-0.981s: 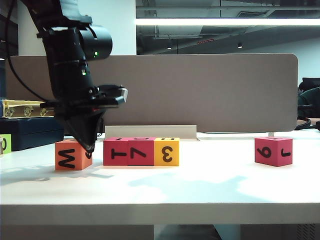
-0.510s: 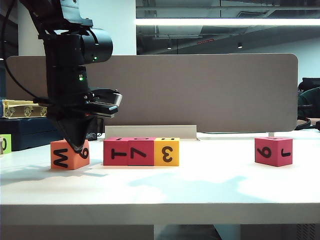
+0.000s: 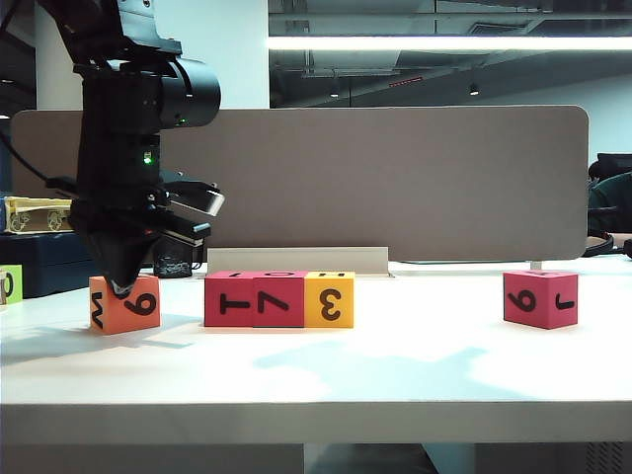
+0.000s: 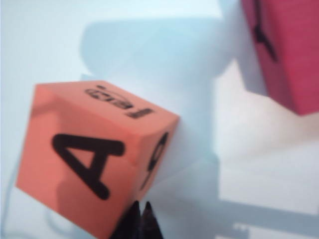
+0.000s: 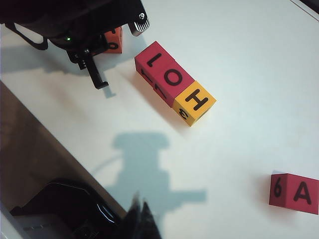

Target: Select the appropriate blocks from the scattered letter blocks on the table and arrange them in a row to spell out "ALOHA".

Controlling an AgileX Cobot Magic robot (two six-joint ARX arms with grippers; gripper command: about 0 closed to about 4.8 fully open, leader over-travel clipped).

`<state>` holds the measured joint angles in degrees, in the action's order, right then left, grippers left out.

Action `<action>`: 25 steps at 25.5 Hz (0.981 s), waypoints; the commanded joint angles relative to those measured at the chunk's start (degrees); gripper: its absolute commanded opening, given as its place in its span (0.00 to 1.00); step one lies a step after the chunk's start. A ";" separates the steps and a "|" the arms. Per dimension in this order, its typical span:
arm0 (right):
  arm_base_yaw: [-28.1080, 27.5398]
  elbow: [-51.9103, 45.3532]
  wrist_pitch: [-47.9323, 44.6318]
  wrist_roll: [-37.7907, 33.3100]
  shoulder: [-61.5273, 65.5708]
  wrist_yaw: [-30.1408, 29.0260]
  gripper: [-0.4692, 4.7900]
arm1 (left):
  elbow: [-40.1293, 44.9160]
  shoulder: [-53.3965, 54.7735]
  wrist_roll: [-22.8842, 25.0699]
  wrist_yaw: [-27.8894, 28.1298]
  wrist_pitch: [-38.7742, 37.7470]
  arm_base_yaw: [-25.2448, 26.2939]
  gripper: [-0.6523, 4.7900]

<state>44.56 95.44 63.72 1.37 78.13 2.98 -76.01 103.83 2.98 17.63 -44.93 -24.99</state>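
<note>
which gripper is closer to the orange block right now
Left. The left gripper, shut, sits right at the orange block on the table's left side. The right gripper, also shut, hangs high above the table, well away from it.

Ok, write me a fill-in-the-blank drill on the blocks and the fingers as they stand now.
1. The left gripper, fingers shut, rests against the ____ block.
2. The top of that block shows the letter ____ in the left wrist view.
3. In the right wrist view the row of three blocks reads L, O, ____.
4. The lone crimson block apart on the table shows a 6 and the letter ____ in the right wrist view.

Missing words: orange; A; H; A
</note>
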 commanded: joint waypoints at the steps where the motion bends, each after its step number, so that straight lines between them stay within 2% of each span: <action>1: 0.09 0.20 -0.46 0.20 -0.20 -0.15 0.09 | -0.11 -0.17 -0.15 0.74 0.46 0.63 0.11; 4: 0.09 0.20 -0.46 0.22 -0.20 -0.15 0.09 | -0.11 -0.17 -0.20 2.58 0.42 2.08 0.11; 13: 0.09 0.20 -0.57 0.22 -0.20 -0.15 0.09 | -0.11 -0.17 0.07 2.73 0.35 6.27 0.11; 19: 0.09 0.20 -0.55 0.20 -0.20 -0.13 0.09 | -0.15 -0.20 1.33 2.84 -5.55 6.34 0.11; 25: 0.09 0.20 -0.42 0.20 -0.20 -0.15 0.09 | -0.31 -0.35 1.77 11.02 -3.93 7.34 0.11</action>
<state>44.56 95.44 63.77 1.39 78.13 2.98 -76.03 103.81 4.49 25.87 -49.67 -17.89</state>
